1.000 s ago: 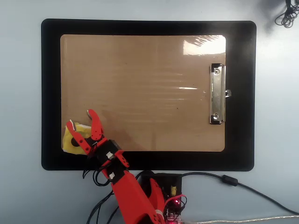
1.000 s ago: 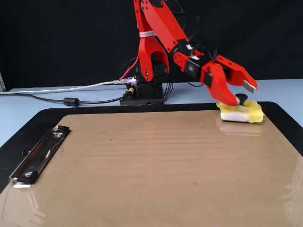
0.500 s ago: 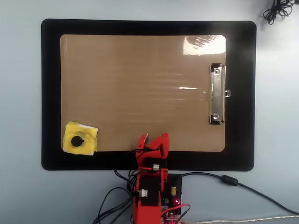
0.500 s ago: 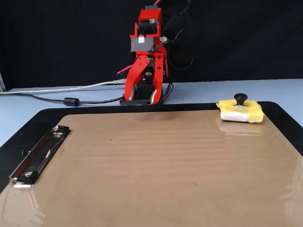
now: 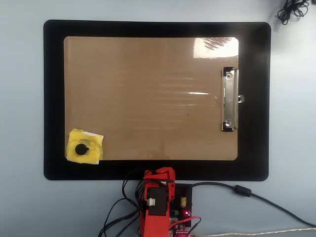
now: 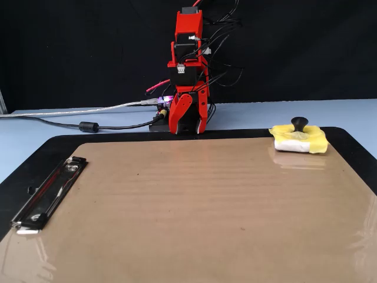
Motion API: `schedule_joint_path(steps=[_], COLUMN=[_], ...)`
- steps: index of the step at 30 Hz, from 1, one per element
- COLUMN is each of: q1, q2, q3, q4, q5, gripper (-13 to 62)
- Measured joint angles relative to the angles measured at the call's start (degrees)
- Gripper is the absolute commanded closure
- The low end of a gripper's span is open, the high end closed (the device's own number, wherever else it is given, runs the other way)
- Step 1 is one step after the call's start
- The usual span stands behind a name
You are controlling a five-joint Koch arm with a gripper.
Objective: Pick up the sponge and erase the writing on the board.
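The sponge (image 5: 84,146) lies flat on the board (image 5: 148,89), in its lower left corner as the overhead view shows it, its black knob pointing up and nothing touching it; in the fixed view it sits at the far right of the board (image 6: 177,206), yellow pad over a white edge (image 6: 298,139). No writing can be made out anywhere on the brown surface in either view, only glare and a few tiny specks, so judged from how things lie the erasing looks finished or there is nothing left to wipe. The silver clip (image 5: 229,99) sits on the opposite side of the board, and the black mat (image 5: 54,98) frames the whole clipboard on the pale blue tabletop (image 5: 22,207). The claw (image 6: 187,121) is folded down against the arm's base beyond the mat's edge, well apart from the sponge, holding nothing; its red fingers hang close together, narrow. The step in hand reads as resting at home. If any wiping remains, the next move calls for reaching out to the sponge, spreading the claw around the knob and closing on it. Cables (image 6: 88,125) trail off along the tabletop.
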Motion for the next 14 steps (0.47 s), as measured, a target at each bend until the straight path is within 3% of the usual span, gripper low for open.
schedule_joint_path(steps=[7,14], q1=[0.3,-0.7], q2=[0.1,0.0], q3=[0.0,0.0], q4=[0.4,0.4], q5=[-12.4,-13.4], gripper=[18.3,15.1])
